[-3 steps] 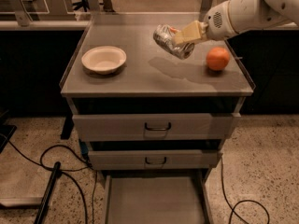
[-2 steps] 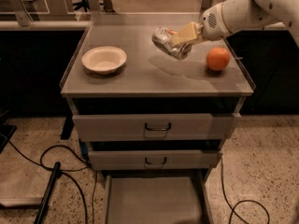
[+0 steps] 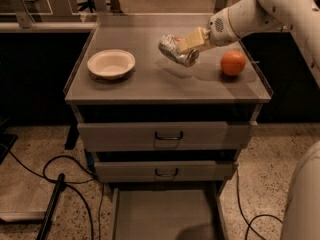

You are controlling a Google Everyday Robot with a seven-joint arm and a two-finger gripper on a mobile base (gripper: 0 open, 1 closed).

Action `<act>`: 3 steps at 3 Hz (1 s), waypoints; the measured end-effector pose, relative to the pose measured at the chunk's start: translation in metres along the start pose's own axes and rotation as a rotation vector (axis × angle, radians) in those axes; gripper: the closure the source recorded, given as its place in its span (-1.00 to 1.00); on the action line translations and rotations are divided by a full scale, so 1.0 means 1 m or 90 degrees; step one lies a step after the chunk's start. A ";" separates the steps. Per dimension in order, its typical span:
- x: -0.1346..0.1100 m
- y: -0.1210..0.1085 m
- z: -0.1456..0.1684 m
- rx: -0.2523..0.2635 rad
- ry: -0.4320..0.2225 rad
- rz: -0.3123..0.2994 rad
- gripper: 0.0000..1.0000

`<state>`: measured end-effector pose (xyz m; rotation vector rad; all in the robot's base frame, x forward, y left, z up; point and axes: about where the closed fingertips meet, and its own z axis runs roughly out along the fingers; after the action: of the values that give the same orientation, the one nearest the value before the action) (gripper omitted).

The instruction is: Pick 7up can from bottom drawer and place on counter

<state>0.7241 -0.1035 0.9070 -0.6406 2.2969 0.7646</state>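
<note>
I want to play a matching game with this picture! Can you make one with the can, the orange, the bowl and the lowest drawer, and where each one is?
Things:
1. 7up can
2. orange
3. bowl
4. bottom drawer

Places:
A. pulled open, lowest down
B. sitting on the counter, on the picture's left
C. held tilted over the counter by the gripper, which is shut on it
D. sitting on the counter, on the picture's right

Pairs: 1-C, 2-D, 3-B, 4-A.
</note>
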 end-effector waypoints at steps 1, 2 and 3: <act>0.000 -0.003 0.009 0.001 -0.015 0.009 1.00; 0.004 -0.006 0.023 -0.002 -0.030 0.021 1.00; 0.012 -0.006 0.036 -0.003 -0.045 0.026 1.00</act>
<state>0.7343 -0.0864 0.8738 -0.5615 2.2512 0.7988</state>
